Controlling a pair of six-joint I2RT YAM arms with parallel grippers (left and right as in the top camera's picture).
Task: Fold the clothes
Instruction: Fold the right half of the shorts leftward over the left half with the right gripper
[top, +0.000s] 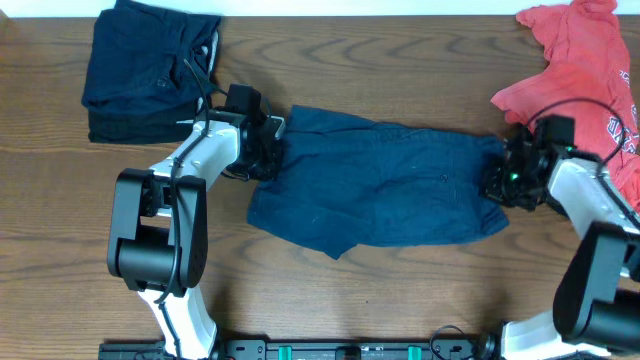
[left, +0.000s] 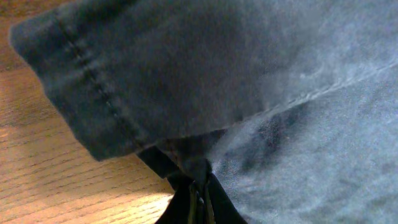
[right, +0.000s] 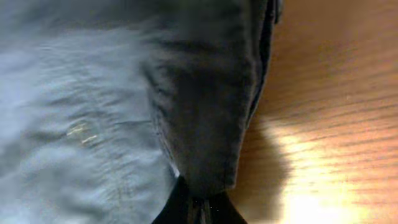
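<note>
Dark navy shorts (top: 380, 185) lie spread across the middle of the table. My left gripper (top: 268, 150) is shut on their left edge; the left wrist view shows the stitched hem (left: 93, 81) pinched between the fingers (left: 200, 193). My right gripper (top: 503, 180) is shut on the shorts' right edge; the right wrist view shows the cloth (right: 205, 124) bunched into the fingers (right: 200, 202). A coral-red printed T-shirt (top: 585, 60) lies crumpled at the far right corner, behind the right arm. A black piece shows at the bottom of the far left stack.
A folded stack of dark navy and black garments (top: 150, 65) sits at the far left corner. Bare wooden table (top: 380, 300) runs along the front. The right arm's cable loops over the T-shirt.
</note>
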